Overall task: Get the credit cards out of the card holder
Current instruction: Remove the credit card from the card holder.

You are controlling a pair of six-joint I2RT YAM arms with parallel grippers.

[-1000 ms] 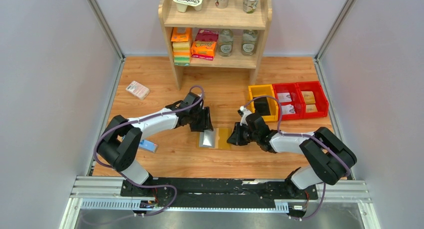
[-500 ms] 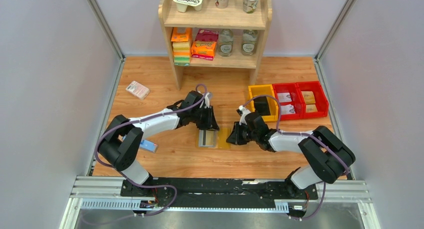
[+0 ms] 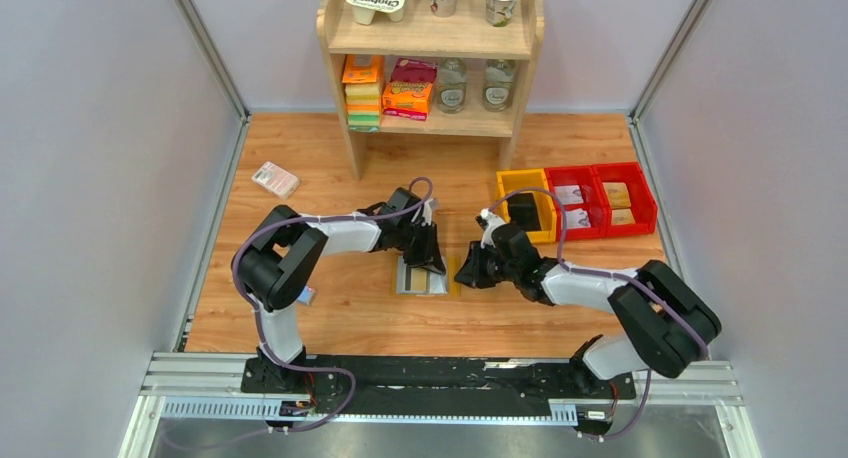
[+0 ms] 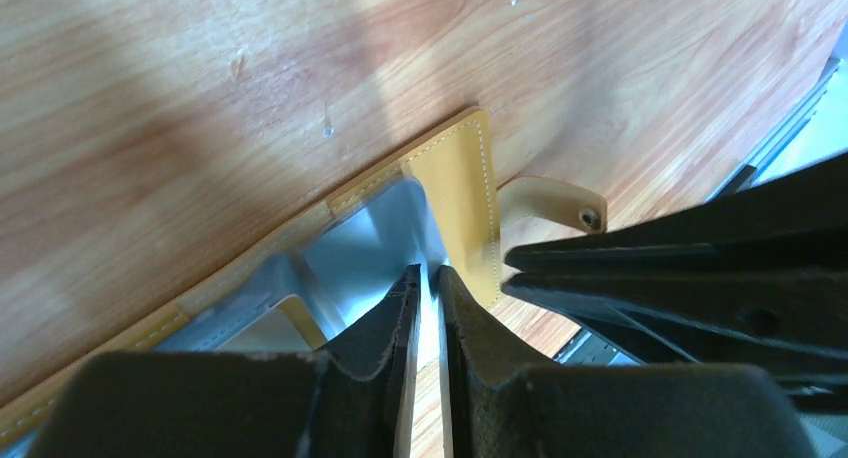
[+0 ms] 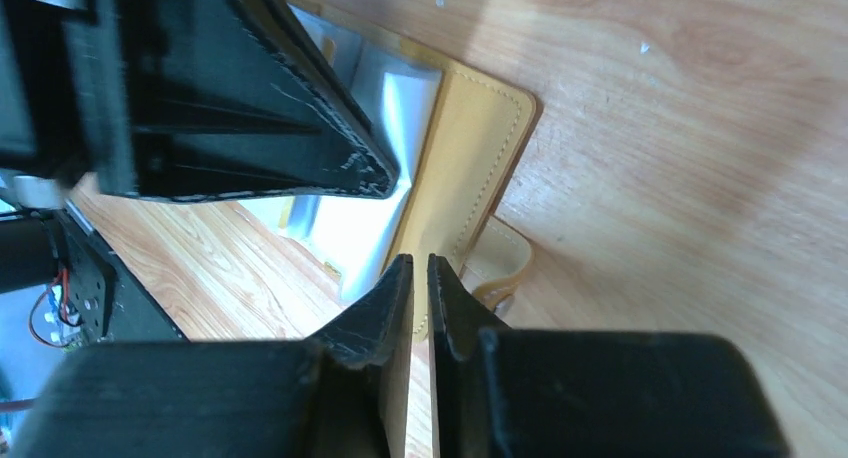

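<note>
The card holder (image 3: 450, 282) lies open on the wooden table, tan outside with grey-blue inner panels (image 4: 370, 248). My left gripper (image 3: 428, 261) (image 4: 428, 273) has its tips down on the grey-blue panel, with only a slim gap between the jaws. Whether they pinch a card I cannot tell. My right gripper (image 3: 466, 276) (image 5: 421, 260) is shut, its tips on the holder's tan right edge (image 5: 480, 148) beside the snap strap (image 5: 500, 263). The credit cards cannot be told apart from the panels.
A blue bar (image 3: 306, 296) lies by the left arm and a pink-white packet (image 3: 275, 179) at the far left. A wooden shelf (image 3: 430, 78) with goods stands at the back. A yellow bin (image 3: 525, 203) and red bins (image 3: 600, 198) sit at the right.
My left gripper moved right and down onto the open card holder, and its jaws closed from wide to nearly together. The right gripper stayed at the holder's right edge.
</note>
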